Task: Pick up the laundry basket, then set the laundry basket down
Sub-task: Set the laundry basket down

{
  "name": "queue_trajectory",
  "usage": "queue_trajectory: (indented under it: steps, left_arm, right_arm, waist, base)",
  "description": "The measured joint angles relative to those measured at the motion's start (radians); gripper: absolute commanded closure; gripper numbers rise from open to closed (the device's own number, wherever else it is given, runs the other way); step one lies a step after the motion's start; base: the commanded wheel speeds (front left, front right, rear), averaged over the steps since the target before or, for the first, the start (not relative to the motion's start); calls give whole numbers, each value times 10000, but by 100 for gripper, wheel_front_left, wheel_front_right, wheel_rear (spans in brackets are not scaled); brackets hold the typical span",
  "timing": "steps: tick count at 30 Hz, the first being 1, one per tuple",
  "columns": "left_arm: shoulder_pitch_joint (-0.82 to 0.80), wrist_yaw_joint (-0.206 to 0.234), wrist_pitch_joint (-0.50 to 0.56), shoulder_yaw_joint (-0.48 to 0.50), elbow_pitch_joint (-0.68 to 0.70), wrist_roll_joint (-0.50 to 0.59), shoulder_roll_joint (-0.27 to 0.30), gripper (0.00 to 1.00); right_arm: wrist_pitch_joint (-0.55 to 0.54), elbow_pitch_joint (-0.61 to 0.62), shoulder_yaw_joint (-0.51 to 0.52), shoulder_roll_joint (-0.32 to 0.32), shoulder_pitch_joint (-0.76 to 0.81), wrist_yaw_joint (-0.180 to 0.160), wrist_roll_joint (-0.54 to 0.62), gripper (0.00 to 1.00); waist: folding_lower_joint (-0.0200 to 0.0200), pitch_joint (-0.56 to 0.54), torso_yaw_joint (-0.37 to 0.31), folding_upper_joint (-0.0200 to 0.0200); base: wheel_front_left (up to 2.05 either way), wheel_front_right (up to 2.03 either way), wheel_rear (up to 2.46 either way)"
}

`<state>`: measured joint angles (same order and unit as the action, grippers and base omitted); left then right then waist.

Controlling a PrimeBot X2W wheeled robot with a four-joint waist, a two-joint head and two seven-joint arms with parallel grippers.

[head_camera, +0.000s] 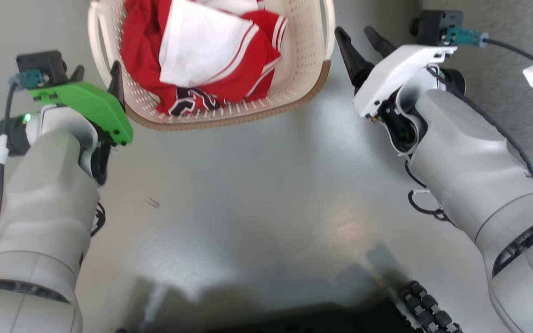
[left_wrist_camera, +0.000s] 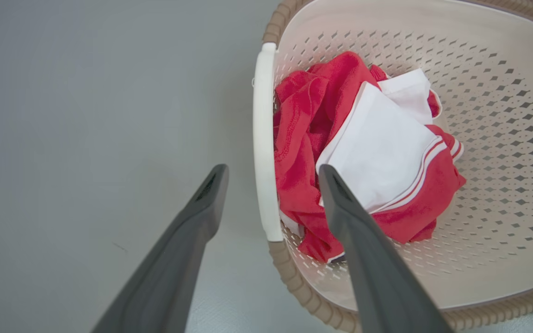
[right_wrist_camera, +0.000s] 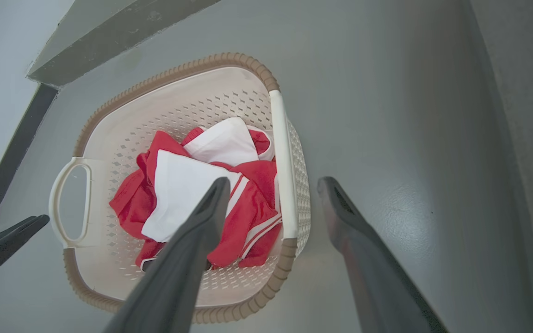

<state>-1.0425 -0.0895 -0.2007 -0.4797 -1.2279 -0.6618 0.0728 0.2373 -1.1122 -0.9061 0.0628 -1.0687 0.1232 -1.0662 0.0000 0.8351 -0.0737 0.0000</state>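
Cream-white perforated plastic with a brown woven-look rim: the laundry basket (head_camera: 294, 69) (left_wrist_camera: 502, 115) (right_wrist_camera: 109, 129) sits on the grey floor (head_camera: 248, 185), at the top centre of the head view, between the two arms. Inside lies a crumpled red and white garment (head_camera: 201, 51) (left_wrist_camera: 377, 157) (right_wrist_camera: 178, 189).

Left end effector (head_camera: 97, 70) (left_wrist_camera: 272, 171): the fingers are spread apart and hold nothing. In the left wrist view they straddle the basket's left handle (left_wrist_camera: 264, 138) (head_camera: 95, 41), with one finger over the bare floor outside and the other over the garment inside. Contact with the handle cannot be confirmed from these angles.

Right end effector (head_camera: 353, 30) (right_wrist_camera: 273, 181): the fingers are likewise apart and empty. In the right wrist view the right handle (right_wrist_camera: 282, 162) (head_camera: 330, 27) lies between them, with one finger over the basket's interior and one over the floor. In the head view both fingertips stand just beside that handle on its outer side.

The left end effector also appears at the lower left edge of the right wrist view (right_wrist_camera: 3, 245), near the far loop handle.
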Motion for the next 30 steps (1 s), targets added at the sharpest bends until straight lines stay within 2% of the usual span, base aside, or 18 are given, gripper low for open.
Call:
queue_trajectory:
  steps: [16,26,30]
  left_arm:
    - [1105,-188,-132,-63,-140,-153,-238,0]
    - [1858,-259,-479,17,395,-247,-244,0]
    - [2150,-261,-483,42,742,-247,-245,0]
  right_arm:
    - [2,-669,-328,-15,1068,0,19,0]
    - [90,-495,-353,86,1621,2,127,0]
    - [100,-276,-52,282,1807,0,140,0]
  waist:
    - [0,-2159,36,0]
    - [-1,-3461,31,0]
    - [-1,-3986,23,0]
  base:
    - [0,0,0]
    - [0,0,0]
    - [0,0,0]
